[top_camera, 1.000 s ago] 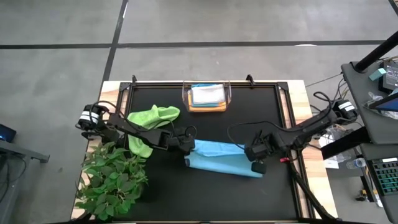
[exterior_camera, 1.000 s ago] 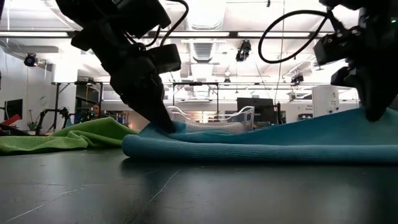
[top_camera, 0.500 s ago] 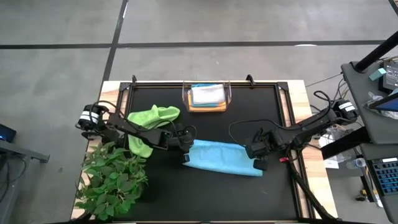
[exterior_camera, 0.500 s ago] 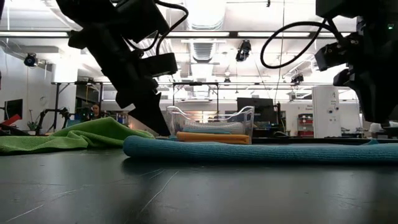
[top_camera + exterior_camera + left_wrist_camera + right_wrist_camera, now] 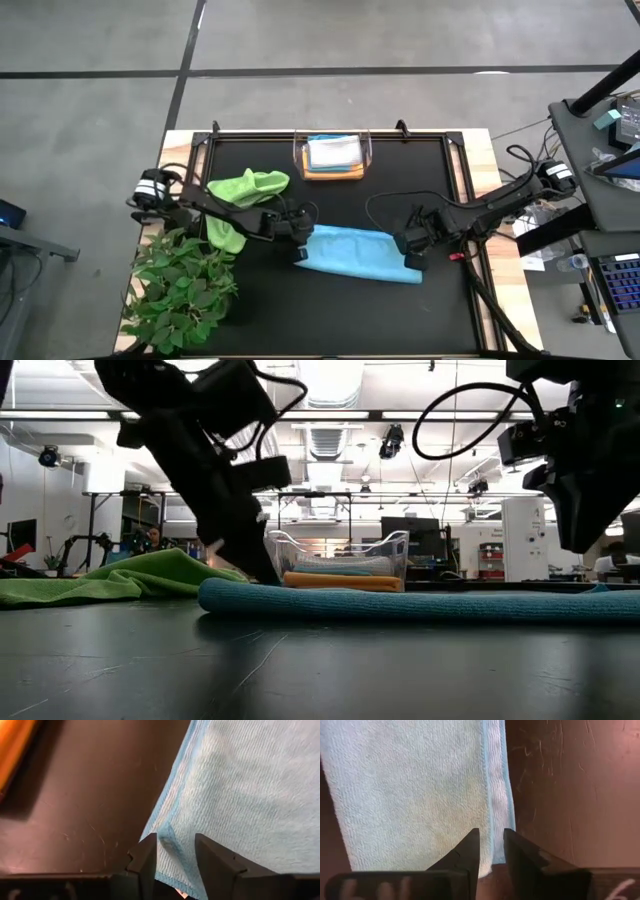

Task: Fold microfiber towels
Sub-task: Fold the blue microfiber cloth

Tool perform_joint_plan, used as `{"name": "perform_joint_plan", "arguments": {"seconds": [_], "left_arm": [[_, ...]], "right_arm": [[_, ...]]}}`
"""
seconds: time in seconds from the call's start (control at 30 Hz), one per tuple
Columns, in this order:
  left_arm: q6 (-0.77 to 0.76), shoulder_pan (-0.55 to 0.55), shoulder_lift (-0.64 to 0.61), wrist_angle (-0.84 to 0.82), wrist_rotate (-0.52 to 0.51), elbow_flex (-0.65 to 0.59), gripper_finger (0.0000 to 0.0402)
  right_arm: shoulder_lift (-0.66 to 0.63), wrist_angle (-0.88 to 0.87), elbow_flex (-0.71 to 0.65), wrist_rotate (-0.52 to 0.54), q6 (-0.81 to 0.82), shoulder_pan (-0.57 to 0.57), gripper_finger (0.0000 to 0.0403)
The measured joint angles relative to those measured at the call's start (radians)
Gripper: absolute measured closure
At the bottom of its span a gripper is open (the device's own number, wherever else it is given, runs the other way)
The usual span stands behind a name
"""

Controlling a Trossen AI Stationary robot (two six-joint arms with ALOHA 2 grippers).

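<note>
A light blue towel (image 5: pixel 355 255) lies folded and flat on the black mat, long side running left to right. My left gripper (image 5: pixel 300 250) is open at the towel's left end; in the left wrist view its fingers (image 5: pixel 147 857) stand on either side of a small raised crease at the towel's hem (image 5: pixel 167 837). My right gripper (image 5: pixel 410 260) is open by a narrow gap over the towel's right end (image 5: pixel 495 795) and hangs clear above it in the low view (image 5: pixel 585 535). A lime green towel (image 5: pixel 245 190) lies crumpled at the back left. My left gripper slants down over the light blue towel's left edge (image 5: pixel 167 837), with the raised crease between its open fingers. Whether the fingertips touch the cloth, I cannot tell.
A clear bin (image 5: pixel 332 155) at the back middle holds folded towels, a white one on an orange one (image 5: pixel 340 580). A leafy plant (image 5: pixel 180 285) fills the near left corner. Bare mat lies in front of the blue towel.
Both grippers have opened and let go of the light blue towel. Its right side, held up a second ago, has dropped, and the towel now lies flat. The left gripper's fingers have opened at the towel's left end and tipped a little.
</note>
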Motion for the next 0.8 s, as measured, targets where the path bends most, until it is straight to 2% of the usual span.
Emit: {"name": "perform_joint_plan", "arguments": {"seconds": [0.17,0.37,0.53,0.8], "left_arm": [[-0.001,0.0,0.045,0.016,-0.004,0.009,0.0326],[-0.002,0.0,0.028,0.008,-0.022,0.009,0.0395],[-0.004,0.0,0.009,0.005,-0.041,0.009,0.0395],[-0.006,-0.002,0.001,0.0,-0.047,0.009,0.04]], "right_arm": [[0.0,0.003,0.0,0.002,0.0,0.0,0.033],[0.0,0.013,-0.006,0.024,0.006,0.001,0.0327],[0.0,0.009,-0.033,-0.001,0.078,-0.002,0.0321],[-0.009,-0.034,-0.102,-0.162,0.211,-0.002,0.0288]]}}
